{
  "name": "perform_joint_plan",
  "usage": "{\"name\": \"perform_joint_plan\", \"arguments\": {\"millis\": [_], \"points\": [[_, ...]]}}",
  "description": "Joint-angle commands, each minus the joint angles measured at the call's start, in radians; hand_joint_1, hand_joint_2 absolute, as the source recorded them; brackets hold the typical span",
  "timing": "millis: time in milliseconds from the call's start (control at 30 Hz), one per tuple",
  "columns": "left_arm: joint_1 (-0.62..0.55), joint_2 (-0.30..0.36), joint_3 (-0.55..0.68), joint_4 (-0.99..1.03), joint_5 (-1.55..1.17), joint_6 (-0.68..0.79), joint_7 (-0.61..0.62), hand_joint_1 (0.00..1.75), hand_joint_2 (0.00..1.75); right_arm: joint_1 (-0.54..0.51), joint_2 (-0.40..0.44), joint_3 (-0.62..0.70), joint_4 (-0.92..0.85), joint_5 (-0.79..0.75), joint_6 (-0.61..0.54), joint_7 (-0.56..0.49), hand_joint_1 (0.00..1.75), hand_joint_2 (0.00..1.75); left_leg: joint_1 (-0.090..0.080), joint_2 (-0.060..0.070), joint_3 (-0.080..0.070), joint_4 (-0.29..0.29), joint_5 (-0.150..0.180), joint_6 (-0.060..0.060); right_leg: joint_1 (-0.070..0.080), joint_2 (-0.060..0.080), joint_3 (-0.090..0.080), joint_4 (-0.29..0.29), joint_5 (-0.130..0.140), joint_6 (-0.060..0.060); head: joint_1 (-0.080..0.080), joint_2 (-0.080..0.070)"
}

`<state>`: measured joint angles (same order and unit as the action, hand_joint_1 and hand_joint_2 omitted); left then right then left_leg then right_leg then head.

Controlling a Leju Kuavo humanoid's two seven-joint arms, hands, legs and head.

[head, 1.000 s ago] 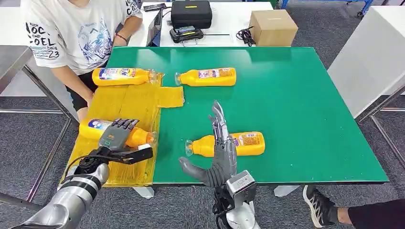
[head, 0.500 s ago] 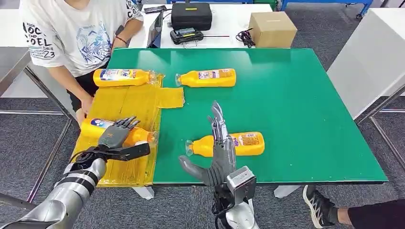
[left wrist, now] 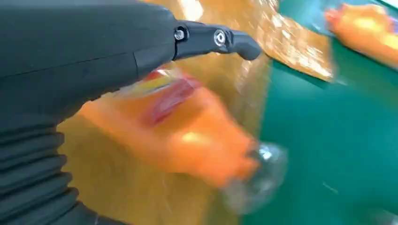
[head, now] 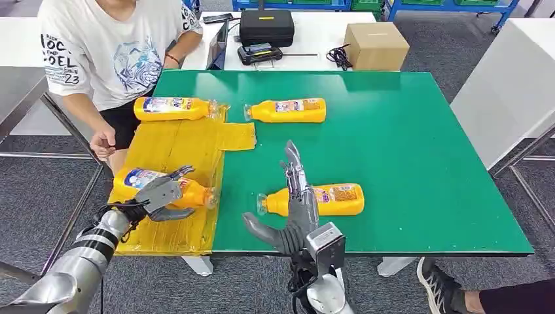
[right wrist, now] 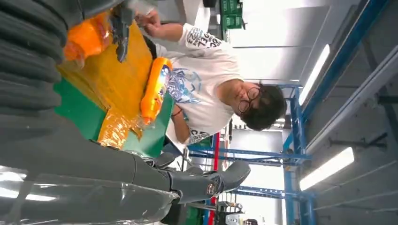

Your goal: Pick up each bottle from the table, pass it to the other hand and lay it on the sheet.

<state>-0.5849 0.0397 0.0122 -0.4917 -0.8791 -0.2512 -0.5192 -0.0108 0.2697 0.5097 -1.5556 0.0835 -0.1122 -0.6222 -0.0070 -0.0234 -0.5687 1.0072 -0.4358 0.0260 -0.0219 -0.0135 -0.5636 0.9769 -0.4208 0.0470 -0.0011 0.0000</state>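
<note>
The left hand (head: 159,194), at eight o'clock of the table, hovers with fingers spread and empty over a bottle (head: 190,193) lying on the yellow sheet (head: 177,144). A second bottle (head: 171,108) lies on the sheet's far edge at eleven o'clock. Right of it, a third bottle (head: 288,110) lies on the green table (head: 419,144). At six o'clock the right hand (head: 298,206) stands flat and empty, fingers straight, in front of a fourth bottle (head: 330,199).

**Right wrist view: hand, sheet and bottle**

The grey ribbed right hand (right wrist: 94,164) extends a dark thumb. Beyond it, a crinkled yellow plastic sheet (right wrist: 112,79) covers part of the green table (right wrist: 77,110). An orange plastic bottle (right wrist: 154,89) lies at the sheet's far edge, beside a seated person in a white printed T-shirt (right wrist: 202,75).
</note>
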Motion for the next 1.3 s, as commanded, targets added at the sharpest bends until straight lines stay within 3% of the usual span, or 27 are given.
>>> {"name": "perform_joint_plan", "arguments": {"millis": [33,100,200,267,467,500,700,867,1033,1067,1167,1300], "points": [[0.138,0.024,0.079,-0.015,0.23,-0.186,0.012,0.0,0.0,-0.05,-0.001,-0.014,0.13,-0.011,-0.003,0.001,0.0,1.75,0.002,0.01,-0.011,0.001,0.004,-0.003,0.003,0.009,-0.013,0.0,0.006,-0.004,0.001,0.0],[0.15,0.031,0.075,-0.053,0.298,-0.236,0.019,0.0,0.0,-0.052,0.001,-0.014,0.14,-0.014,-0.004,0.002,0.0,1.75,0.001,0.008,-0.003,-0.001,0.004,-0.001,0.001,0.007,0.003,0.0,0.004,-0.004,0.0,0.0],[0.168,0.034,0.063,-0.091,0.356,-0.248,0.026,0.0,0.0,-0.055,0.004,-0.011,0.148,-0.016,-0.004,0.002,0.0,1.75,0.002,0.012,-0.001,-0.002,0.004,-0.002,0.002,0.01,0.004,-0.002,0.01,-0.003,0.0,0.0],[0.177,0.022,0.052,-0.113,0.402,-0.238,0.01,0.0,0.0,-0.055,0.005,-0.007,0.155,-0.015,-0.004,0.002,0.0,1.75,0.001,0.008,0.0,0.0,0.003,-0.001,0.001,0.006,0.006,0.0,0.007,-0.001,0.0,0.0],[0.2,0.005,0.044,-0.151,0.455,-0.228,-0.054,0.0,0.0,-0.057,0.005,-0.003,0.16,-0.015,-0.004,0.002,0.0,1.75,0.002,0.009,-0.009,0.0,0.003,-0.002,0.003,0.007,-0.003,-0.001,0.008,-0.003,0.0,0.0],[0.205,-0.035,0.067,-0.187,0.503,-0.169,-0.102,0.0,0.0,-0.063,-0.013,0.009,0.171,-0.02,-0.022,-0.007,0.0,1.75,0.001,0.005,-0.008,0.0,0.003,-0.001,0.001,0.004,-0.002,0.0,0.006,-0.001,0.001,0.0],[0.217,-0.201,0.158,-0.391,0.744,0.084,-0.098,0.0,0.0,-0.038,-0.042,0.035,0.143,0.038,-0.101,-0.015,0.0,1.75,0.003,0.003,-0.016,0.002,0.004,-0.001,0.003,0.0,-0.009,-0.001,0.007,-0.002,0.0,0.0],[0.279,-0.216,0.132,-0.581,0.767,0.328,-0.153,0.0,0.0,-0.058,-0.106,-0.005,0.115,0.257,-0.155,0.145,0.0,1.75,0.002,0.005,-0.022,0.003,0.004,0.0,0.002,0.002,-0.015,0.0,0.008,0.0,0.0,0.0],[0.294,-0.208,0.124,-0.605,0.773,0.332,-0.148,0.0,0.0,-0.062,-0.111,-0.033,0.13,0.252,-0.134,0.135,0.0,1.75,0.002,0.007,-0.023,0.003,0.003,-0.001,0.002,0.004,-0.016,0.0,0.008,0.0,0.0,0.0],[0.293,-0.21,0.127,-0.604,0.781,0.346,-0.155,0.0,1.75,-0.064,-0.112,-0.032,0.132,0.287,-0.157,0.136,0.0,1.75,0.002,0.007,-0.024,0.003,0.004,0.0,0.002,0.003,-0.017,0.0,0.008,0.0,0.0,0.0],[0.331,-0.225,0.127,-0.69,0.763,0.435,-0.179,0.0,1.75,-0.097,-0.155,-0.055,0.166,0.412,-0.207,0.219,0.0,1.75,0.002,0.007,-0.026,0.002,0.004,0.0,0.002,0.004,-0.019,-0.001,0.008,0.0,0.0,0.0],[0.408,-0.233,0.083,-0.798,0.739,0.518,-0.179,0.0,1.75,-0.162,-0.223,-0.111,0.249,0.508,-0.18,0.315,0.0,1.75,0.003,0.01,-0.025,0.002,0.003,0.0,0.003,0.006,-0.018,-0.002,0.009,0.0,0.0,0.0]]}}
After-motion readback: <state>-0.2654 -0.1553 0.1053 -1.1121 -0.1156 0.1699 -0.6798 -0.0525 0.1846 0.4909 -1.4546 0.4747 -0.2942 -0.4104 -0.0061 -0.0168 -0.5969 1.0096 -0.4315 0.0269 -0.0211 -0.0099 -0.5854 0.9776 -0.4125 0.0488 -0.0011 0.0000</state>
